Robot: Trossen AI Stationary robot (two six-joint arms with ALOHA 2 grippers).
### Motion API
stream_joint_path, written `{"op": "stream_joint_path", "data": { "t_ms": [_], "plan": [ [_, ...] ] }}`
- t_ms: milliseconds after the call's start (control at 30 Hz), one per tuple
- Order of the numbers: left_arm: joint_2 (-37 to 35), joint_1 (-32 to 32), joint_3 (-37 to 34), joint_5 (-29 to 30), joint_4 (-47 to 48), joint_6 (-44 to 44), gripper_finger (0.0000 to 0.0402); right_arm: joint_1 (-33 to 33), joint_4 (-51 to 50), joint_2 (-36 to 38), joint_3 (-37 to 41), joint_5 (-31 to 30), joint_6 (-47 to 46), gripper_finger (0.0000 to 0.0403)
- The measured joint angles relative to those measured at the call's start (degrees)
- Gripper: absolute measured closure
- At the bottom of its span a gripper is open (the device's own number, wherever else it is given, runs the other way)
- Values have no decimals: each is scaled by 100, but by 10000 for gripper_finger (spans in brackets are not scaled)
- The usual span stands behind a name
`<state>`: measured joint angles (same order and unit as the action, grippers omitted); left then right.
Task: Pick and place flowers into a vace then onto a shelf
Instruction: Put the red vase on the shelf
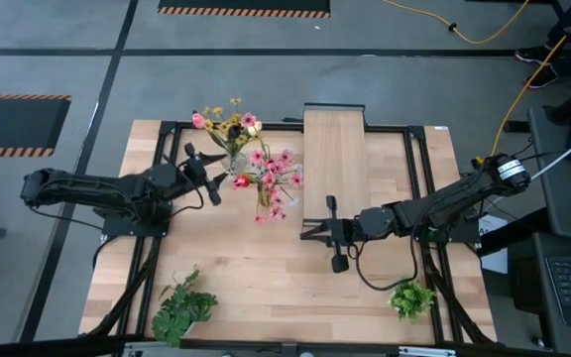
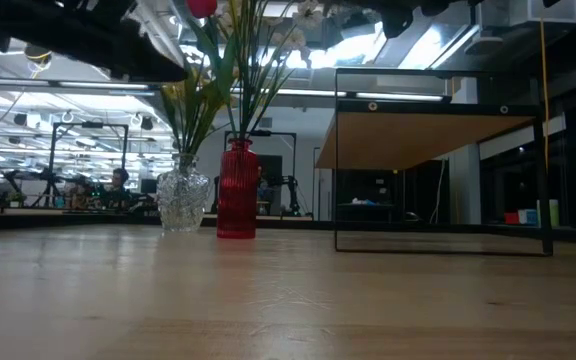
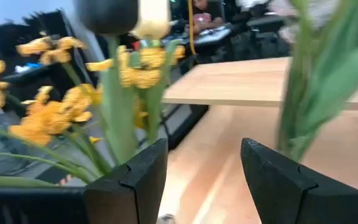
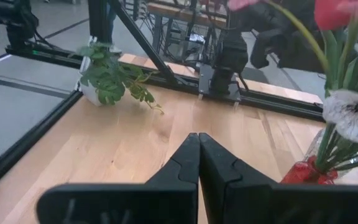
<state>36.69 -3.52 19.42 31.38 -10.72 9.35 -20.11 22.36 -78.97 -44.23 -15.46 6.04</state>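
Note:
The flowers point(image 1: 228, 124), yellow daisies and pink blooms, stand with their stems in the clear glass vase point(image 2: 183, 200) on the table's far left part. My left gripper point(image 1: 206, 174) is open just left of them. In the left wrist view point(image 3: 204, 174) nothing lies between its fingers; yellow daisies point(image 3: 55, 106) show on one side and green stems point(image 3: 316, 81) on the other. The light-wood shelf point(image 1: 335, 159) stands right of the flowers. My right gripper point(image 1: 333, 233) waits shut over the table's middle, its fingers point(image 4: 197, 155) together.
A red ribbed cylinder point(image 2: 236, 190) with pink blossom sprays point(image 1: 274, 178) stands beside the clear vase, between it and the shelf. Green leafy bunches lie at the near left point(image 1: 181, 307) and near right point(image 1: 411, 297). Black frame rails point(image 1: 419, 188) run along the table's sides.

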Motion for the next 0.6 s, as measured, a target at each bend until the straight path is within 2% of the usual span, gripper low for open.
{"op": "stream_joint_path", "data": {
  "t_ms": [267, 467, 600],
  "plan": [
    [2, 901, 69, 765, 180, -157, 205, -298, -230, 5, 3, 2, -219, 398],
    [39, 1642, 73, 933, 195, -605, 206, -623, -370, 3, 2, 7, -340, 398],
    [326, 2086, 78, 972, 192, -927, 206, -820, -375, 3, 2, 6, -583, 398]
  ]
}}
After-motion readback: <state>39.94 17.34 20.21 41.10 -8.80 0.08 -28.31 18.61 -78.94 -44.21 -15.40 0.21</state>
